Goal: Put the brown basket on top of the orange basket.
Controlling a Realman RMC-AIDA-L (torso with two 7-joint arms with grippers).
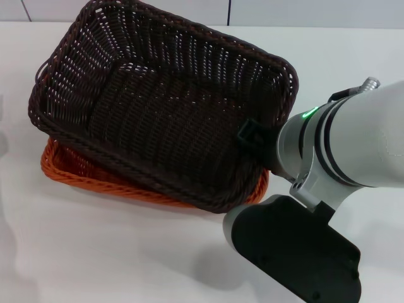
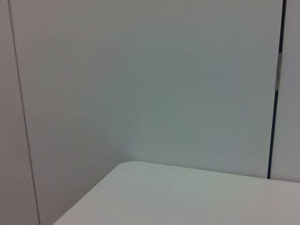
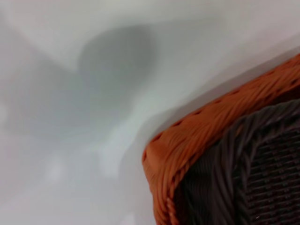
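The brown basket (image 1: 158,107) lies skewed and tilted over the orange basket (image 1: 76,173), whose rim shows along the brown one's near-left and near-right edges. My right gripper (image 1: 252,136) is at the brown basket's right rim, one black finger hooked over the inside of the wall, shut on it. The right wrist view shows a corner of the orange basket (image 3: 187,140) with the brown basket (image 3: 253,168) inside its rim. My left gripper is out of view.
The baskets stand on a white table (image 1: 95,252). My right arm's grey body and black link (image 1: 297,252) fill the near right. The left wrist view shows only a table corner (image 2: 187,197) and a pale wall (image 2: 140,84).
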